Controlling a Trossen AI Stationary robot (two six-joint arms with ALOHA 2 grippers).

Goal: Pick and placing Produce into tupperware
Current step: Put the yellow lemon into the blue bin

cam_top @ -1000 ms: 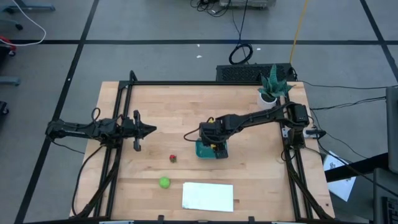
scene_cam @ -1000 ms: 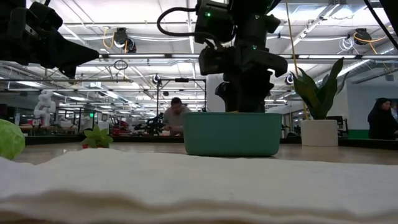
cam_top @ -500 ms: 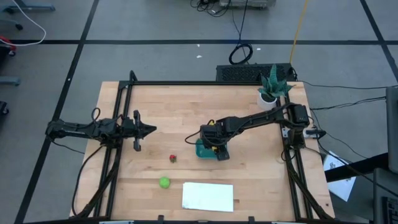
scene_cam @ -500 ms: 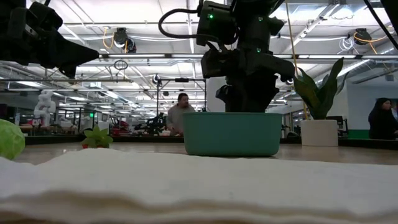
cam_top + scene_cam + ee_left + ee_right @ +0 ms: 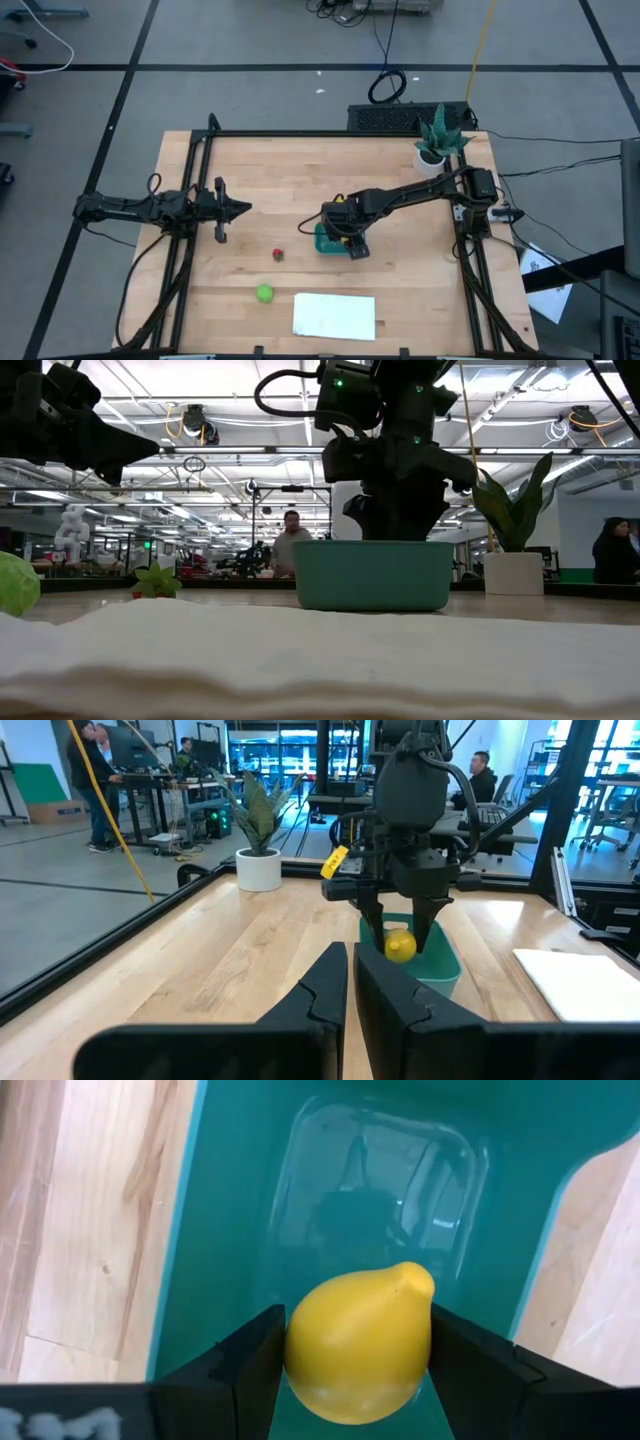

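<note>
The teal tub (image 5: 328,241) stands at the table's middle; it also shows in the low view (image 5: 373,574). My right gripper (image 5: 345,237) hangs over it, fingers pointing down, shut on the yellow lemon (image 5: 360,1342), which also shows in the left wrist view (image 5: 399,945). The dark red fruit (image 5: 278,254) and the green ball (image 5: 264,293) lie on the table left of the tub. My left gripper (image 5: 240,209) waits at the table's left, shut and empty (image 5: 350,982). My right gripper pinches the lemon's two sides (image 5: 300,1360) between its two fingers, coming from above and pointing down into the tub. The lemon hangs between the fingers above the tub's bottom (image 5: 370,1190), its pointed end toward the picture's upper right.
A white flat sheet (image 5: 334,315) lies near the table's front edge. A potted plant (image 5: 438,141) stands at the far right corner. Black frame rails (image 5: 190,240) run along the table's left and right sides. People show in the room beyond.
My right gripper has shifted slightly toward the table's near edge over the tub, keeping the lemon.
</note>
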